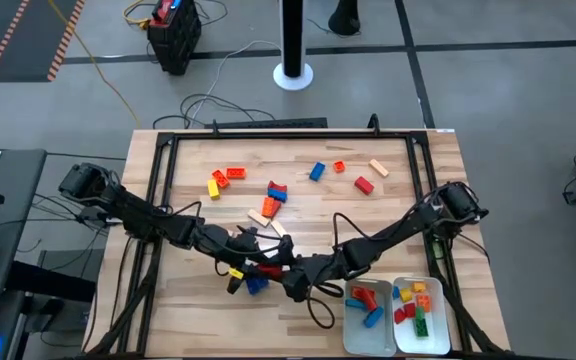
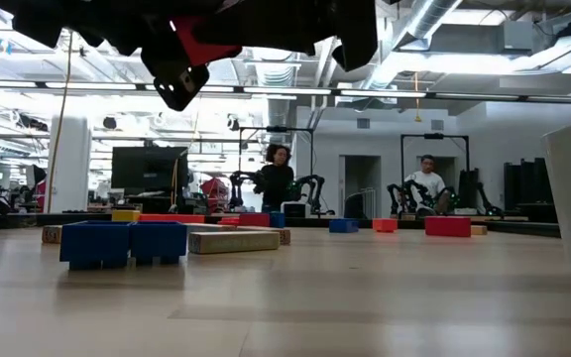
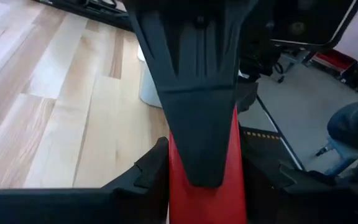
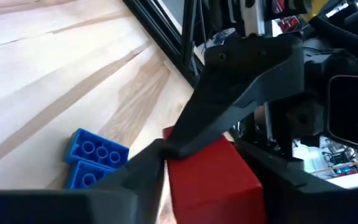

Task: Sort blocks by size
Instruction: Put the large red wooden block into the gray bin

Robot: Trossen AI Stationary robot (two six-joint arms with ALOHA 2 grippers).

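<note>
1. I see both grippers meeting just left of the two trays.
2. A brick lies on the table beneath them.
3. Loose bricks lie behind the trays; others lie in them.

The table is pale wood in light planks, framed by black rails. Both arms are black. A red block sits between black fingers, and a blue studded block lies on the wood beside it. Near the far edge lie orange blocks, a yellow one, a blue one, a red one and a tan one. At the near right corner, two white trays hold red, blue, orange, yellow and green blocks.
</note>
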